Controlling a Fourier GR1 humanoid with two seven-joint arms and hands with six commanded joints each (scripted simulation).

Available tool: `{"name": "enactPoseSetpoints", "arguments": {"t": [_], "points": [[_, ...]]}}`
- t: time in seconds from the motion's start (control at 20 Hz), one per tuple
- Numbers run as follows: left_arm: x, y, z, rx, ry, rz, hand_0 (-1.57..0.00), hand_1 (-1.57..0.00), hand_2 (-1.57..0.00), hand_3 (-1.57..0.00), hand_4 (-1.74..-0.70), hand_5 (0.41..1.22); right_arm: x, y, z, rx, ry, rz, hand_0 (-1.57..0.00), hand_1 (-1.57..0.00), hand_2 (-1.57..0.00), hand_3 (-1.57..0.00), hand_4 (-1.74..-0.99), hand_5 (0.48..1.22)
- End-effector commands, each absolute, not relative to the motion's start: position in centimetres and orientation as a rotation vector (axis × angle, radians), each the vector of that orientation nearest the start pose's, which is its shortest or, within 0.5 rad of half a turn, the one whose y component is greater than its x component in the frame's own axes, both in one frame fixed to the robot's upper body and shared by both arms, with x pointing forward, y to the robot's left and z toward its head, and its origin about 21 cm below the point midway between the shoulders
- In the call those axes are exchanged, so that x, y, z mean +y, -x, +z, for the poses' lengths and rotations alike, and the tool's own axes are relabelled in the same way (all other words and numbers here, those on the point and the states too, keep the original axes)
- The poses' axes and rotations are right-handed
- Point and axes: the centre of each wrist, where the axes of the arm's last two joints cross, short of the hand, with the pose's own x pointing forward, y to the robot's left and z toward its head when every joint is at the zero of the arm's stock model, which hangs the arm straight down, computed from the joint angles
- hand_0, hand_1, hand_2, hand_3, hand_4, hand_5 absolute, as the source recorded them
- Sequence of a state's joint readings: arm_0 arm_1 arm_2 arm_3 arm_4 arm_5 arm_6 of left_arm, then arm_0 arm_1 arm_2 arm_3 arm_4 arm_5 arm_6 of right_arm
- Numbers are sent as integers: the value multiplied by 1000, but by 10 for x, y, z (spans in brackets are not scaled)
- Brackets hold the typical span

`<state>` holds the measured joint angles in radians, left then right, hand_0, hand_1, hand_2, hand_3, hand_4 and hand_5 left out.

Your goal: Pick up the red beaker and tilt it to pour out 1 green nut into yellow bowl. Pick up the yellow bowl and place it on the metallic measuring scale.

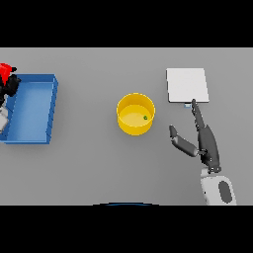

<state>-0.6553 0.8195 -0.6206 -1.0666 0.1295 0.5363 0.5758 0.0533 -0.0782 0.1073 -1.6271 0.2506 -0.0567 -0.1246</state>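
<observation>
The nut (145, 117) is in the bowl (129, 127), so reach your wide-open right hand (205, 141) toward nine o'clock, then carry the bowl to the scale (187, 85) at one o'clock.

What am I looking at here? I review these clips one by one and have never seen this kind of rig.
This is one picture, taken from a humanoid robot's head, looking down at a grey table. The white and grey arm at lower right ends in the robot's right hand, dark, with straight fingers reaching towards a flat metallic measuring scale and holding nothing. In the middle stands a yellow bowl with one small green nut inside. At the left lies a blue tray. At the far left edge the left hand shows only partly, beside something red, most likely the red beaker. Whether it grips the beaker cannot be made out.
</observation>
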Motion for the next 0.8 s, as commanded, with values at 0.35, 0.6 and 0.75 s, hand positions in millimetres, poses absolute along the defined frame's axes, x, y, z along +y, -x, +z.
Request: {"name": "enactPoseSetpoints", "arguments": {"t": [0.35, 0.6, 0.75], "points": [[324, -351, 104, -977, -818, -508, -932, -755, -767, -722, -1034, 758, -225, -227, 1, -1730, 211, 300, 1, 1, 1, 1, -1185, 665], [332, -344, 108, -958, -750, -562, -305, -247, -251, -236, -831, 688, -223, -224, 0, -1711, 209, 303, 1, 1, 1, 1, -1189, 666], [328, -349, 108, -980, -750, -547, -156, -126, -128, -120, -797, 678, -222, -227, 5, -1700, 208, 296, 1, 1, 1, 1, -1187, 663]]}}
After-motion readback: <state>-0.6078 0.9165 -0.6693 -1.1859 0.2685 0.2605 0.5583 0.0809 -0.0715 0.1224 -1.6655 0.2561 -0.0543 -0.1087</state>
